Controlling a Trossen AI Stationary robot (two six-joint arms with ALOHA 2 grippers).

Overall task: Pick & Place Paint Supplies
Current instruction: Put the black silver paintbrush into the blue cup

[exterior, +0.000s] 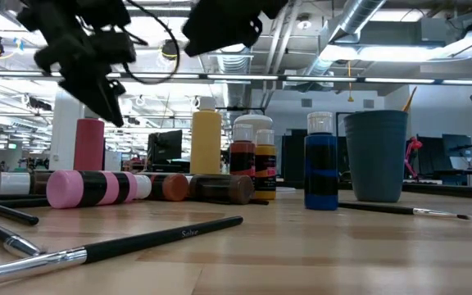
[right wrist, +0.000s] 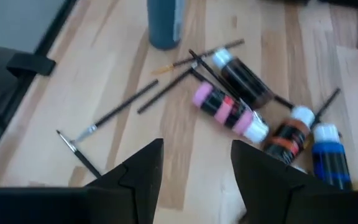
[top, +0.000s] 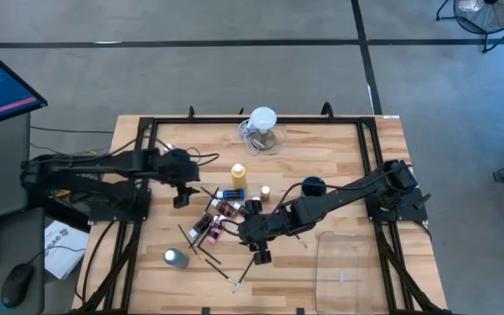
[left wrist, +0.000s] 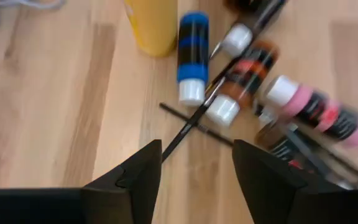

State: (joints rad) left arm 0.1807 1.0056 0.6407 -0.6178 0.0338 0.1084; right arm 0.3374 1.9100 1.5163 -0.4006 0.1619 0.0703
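Note:
The paint supplies lie in a loose heap [top: 226, 213] at the table's middle: a pink bottle [right wrist: 229, 112], a blue one [left wrist: 192, 56], brown and orange ones [left wrist: 244, 78], and thin dark paintbrushes [right wrist: 114, 112]. A yellow squeeze bottle [top: 238, 175] stands upright behind them. My left gripper [top: 180, 198] hangs open left of the heap, tipped down, with a brush [left wrist: 194, 121] just beyond its fingers [left wrist: 142, 171]. My right gripper [top: 262, 255] hangs open above the table at the heap's near right, with bare wood under its fingers [right wrist: 145, 168].
A lamp with a white round top [top: 263, 131] stands at the far middle. A dark cup [top: 313, 186] stands right of the heap, and a clear bin [top: 344, 262] sits at the near right. A grey-blue bottle [top: 175, 257] lies near left.

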